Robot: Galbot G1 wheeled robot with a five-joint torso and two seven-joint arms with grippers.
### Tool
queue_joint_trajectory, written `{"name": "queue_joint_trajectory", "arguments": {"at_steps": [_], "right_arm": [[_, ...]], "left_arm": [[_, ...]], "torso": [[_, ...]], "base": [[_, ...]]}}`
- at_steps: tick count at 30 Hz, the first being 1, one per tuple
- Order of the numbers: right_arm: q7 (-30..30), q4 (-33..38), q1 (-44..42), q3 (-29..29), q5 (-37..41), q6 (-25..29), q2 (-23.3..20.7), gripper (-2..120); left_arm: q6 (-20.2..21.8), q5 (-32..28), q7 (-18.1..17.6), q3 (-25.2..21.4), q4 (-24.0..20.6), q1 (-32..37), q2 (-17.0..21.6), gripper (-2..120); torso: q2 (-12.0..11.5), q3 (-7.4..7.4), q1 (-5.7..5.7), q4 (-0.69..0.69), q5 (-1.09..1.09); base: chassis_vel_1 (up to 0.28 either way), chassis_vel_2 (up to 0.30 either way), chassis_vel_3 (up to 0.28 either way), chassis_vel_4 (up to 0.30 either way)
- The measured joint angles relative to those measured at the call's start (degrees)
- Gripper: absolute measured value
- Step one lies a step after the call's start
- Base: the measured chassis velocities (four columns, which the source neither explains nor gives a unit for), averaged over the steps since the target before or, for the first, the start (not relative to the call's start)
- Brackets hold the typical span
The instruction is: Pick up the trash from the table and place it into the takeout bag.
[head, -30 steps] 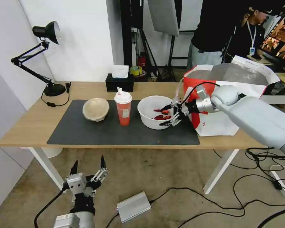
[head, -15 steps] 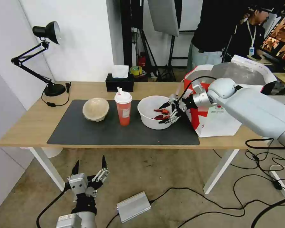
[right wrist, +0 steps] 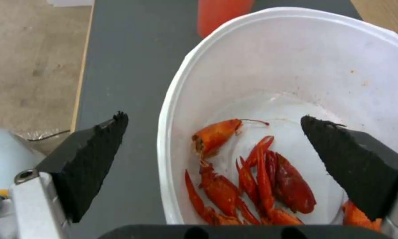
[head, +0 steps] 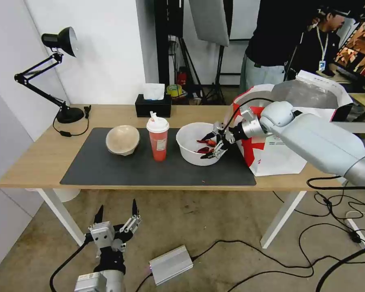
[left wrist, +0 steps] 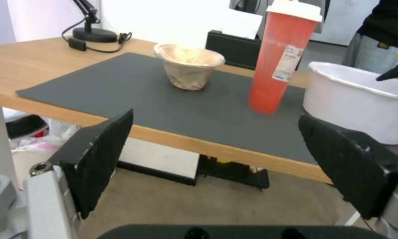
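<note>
Right gripper [head: 209, 144] spread wide, straddling the near rim of the white bowl [head: 192, 138] of crayfish shells on the dark mat [head: 109, 170] — takeout bag [head: 280, 150] just beside. Left gripper [head: 117, 211] parked low, fingers apart.

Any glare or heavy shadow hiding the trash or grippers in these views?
Head view: even light, soft shadows under the white bowl and red cup; the takeout bag foil shines harmlessly; right gripper open astride the bowl's rim, left gripper open, low before the table. Left wrist view: the wall behind is blown out white. Right wrist view: bowl bright, red scraps distinct.
</note>
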Motion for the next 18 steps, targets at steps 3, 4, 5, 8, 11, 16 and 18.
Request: {"name": "queue_joint_trajectory", "arguments": {"at_steps": [3, 4, 5, 8, 11, 16, 18], "right_arm": [[0.1, -0.5, 0.0, 0.1, -0.1, 0.0, 0.4, 100], [0.1, -0.6, 0.0, 0.1, -0.1, 0.0, 0.5, 100], [0.1, -0.7, 0.1, 0.1, -0.2, 0.0, 0.7, 100], [0.2, -0.9, 0.3, 0.0, -0.4, 0.1, 0.8, 100], [0.2, -1.1, 0.4, -0.2, -0.9, 0.1, 1.2, 100], [0.4, -1.8, 0.6, -0.3, -2.0, 0.2, 1.8, 100], [0.4, -2.0, 0.6, -0.4, -2.3, 0.2, 1.9, 100]], "left_arm": [[0.0, -0.1, 0.0, 0.1, 0.3, -0.2, 0.1, 100], [0.0, -0.1, 0.0, 0.1, 0.3, -0.3, 0.1, 100], [0.0, -0.1, 0.0, 0.1, 0.4, -0.4, 0.2, 100], [0.0, -0.2, 0.0, 0.2, 0.6, -0.6, 0.3, 100], [-0.1, -0.2, -0.1, 0.3, 0.7, -0.8, 0.4, 100], [-0.1, -0.3, -0.1, 0.5, 1.1, -1.1, 0.5, 100], [-0.1, -0.3, -0.1, 0.5, 1.1, -1.1, 0.5, 100]], "torso": [[0.0, 0.0, 0.0, 0.0, 0.0], [0.0, 0.0, 0.0, 0.0, 0.0], [0.0, 0.0, 0.0, 0.0, 0.0], [0.0, 0.0, 0.0, 0.0, 0.0], [0.0, 0.0, 0.0, 0.0, 0.0], [0.0, 0.0, 0.0, 0.0, 0.0], [0.0, 0.0, 0.0, 0.0, 0.0]], "base": [[0.0, 0.0, 0.0, 0.0], [0.0, 0.0, 0.0, 0.0], [0.0, 0.0, 0.0, 0.0], [0.0, 0.0, 0.0, 0.0], [0.0, 0.0, 0.0, 0.0], [0.0, 0.0, 0.0, 0.0], [0.0, 0.0, 0.0, 0.0]]}}
